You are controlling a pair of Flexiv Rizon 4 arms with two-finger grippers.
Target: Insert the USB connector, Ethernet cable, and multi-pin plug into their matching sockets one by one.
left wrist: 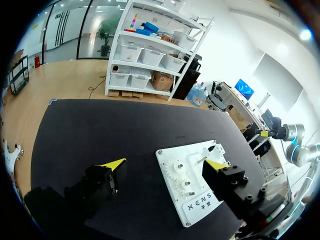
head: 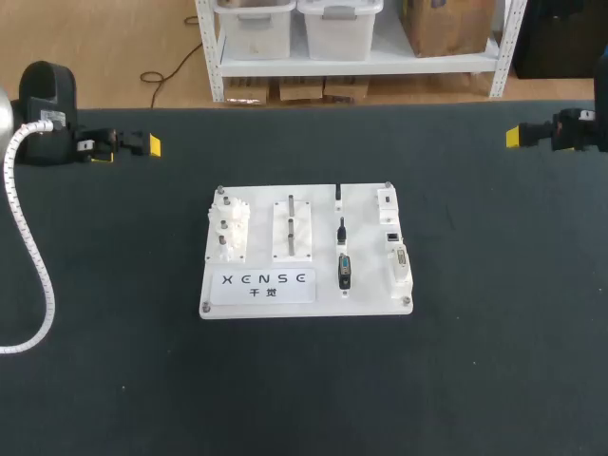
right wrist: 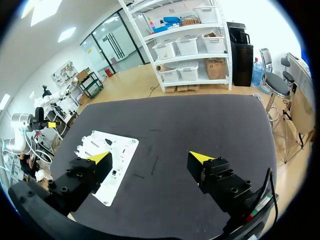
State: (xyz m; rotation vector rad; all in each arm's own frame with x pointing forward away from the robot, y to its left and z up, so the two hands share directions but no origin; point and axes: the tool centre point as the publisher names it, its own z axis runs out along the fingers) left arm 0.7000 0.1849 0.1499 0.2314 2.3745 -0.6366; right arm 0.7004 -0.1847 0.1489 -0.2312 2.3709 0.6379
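Note:
A white board (head: 304, 285) lies in the middle of the black table. In a column on it lie three black plugs: a thin USB connector (head: 338, 195), the Ethernet cable end (head: 341, 230) and the wider multi-pin plug (head: 345, 272). Their white sockets (head: 391, 235) line the board's right edge. My left gripper (head: 128, 145) hovers at the far left of the table, open and empty, well away from the board (left wrist: 200, 200). My right gripper (head: 518, 136) is at the far right, open and empty. Each wrist view shows its gripper (left wrist: 165, 164) (right wrist: 150, 157) with fingers wide apart, and the board (right wrist: 122, 150) shows beside the inner finger.
White gears (head: 231, 228) and a white block with pegs (head: 293, 228) occupy the board's left half. A white corrugated hose (head: 38, 275) from my left arm loops over the table's left side. Bare black mat surrounds the board.

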